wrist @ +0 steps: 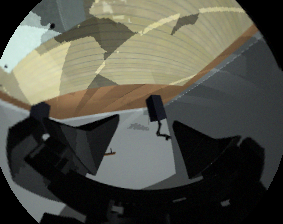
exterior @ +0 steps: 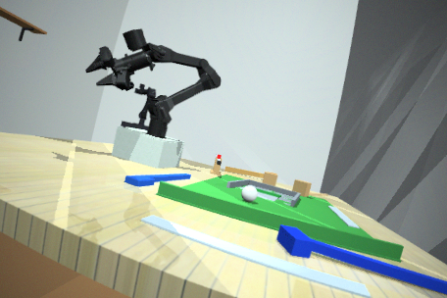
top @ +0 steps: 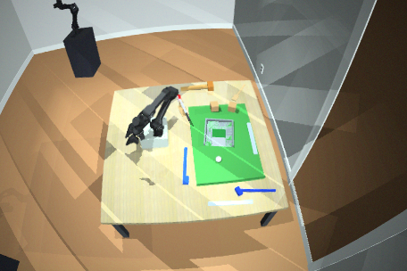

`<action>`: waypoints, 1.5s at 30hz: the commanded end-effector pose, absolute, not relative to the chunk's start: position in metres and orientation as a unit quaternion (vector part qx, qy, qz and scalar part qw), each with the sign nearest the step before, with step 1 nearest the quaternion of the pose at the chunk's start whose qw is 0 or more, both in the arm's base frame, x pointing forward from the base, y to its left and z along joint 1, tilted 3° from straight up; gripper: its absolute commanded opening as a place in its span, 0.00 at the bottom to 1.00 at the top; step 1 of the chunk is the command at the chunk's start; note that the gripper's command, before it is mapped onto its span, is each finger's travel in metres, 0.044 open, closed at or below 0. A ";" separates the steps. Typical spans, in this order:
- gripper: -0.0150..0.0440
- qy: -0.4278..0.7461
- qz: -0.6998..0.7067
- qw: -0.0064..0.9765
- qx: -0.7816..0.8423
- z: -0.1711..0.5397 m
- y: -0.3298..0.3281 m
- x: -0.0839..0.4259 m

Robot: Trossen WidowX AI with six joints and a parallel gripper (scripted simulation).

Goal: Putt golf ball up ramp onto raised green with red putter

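One gripper (exterior: 99, 74) is held spread wide and empty, high above the bench (top: 134, 196). Red putter (top: 183, 108) is seen beside the green (top: 228, 171); golf ball (top: 218, 159) rests on it.

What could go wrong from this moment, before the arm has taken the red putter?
1. The thin red-tipped putter lies behind the arm's base, while the open black gripper is raised and points away, so the reach looks awkward.
2. Two blue putters lie nearer and might be grasped by mistake.
3. The white golf ball sits loose on the green mat; a passing club could knock it.
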State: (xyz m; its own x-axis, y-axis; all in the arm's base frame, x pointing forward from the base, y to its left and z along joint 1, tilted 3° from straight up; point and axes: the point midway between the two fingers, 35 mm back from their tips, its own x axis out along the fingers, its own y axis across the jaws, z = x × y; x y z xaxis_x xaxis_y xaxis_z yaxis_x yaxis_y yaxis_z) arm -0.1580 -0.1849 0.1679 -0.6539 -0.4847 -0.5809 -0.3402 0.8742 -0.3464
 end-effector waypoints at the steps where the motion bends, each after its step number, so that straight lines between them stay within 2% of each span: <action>1: 0.98 0.902 -0.103 0.350 -0.232 0.168 -0.187 -0.156; 2: 1.00 0.897 -0.101 0.356 -0.242 0.167 -0.191 -0.151; 11: 1.00 0.796 -0.044 0.457 -0.394 0.148 -0.250 -0.043; 20: 1.00 0.675 0.062 0.539 -0.500 0.125 -0.248 0.084; 31: 1.00 0.553 0.181 0.611 -0.536 0.103 -0.179 0.192; 38: 1.00 0.471 0.300 0.615 -0.556 0.088 -0.098 0.252; 45: 1.00 0.402 0.421 0.590 -0.559 0.072 0.001 0.277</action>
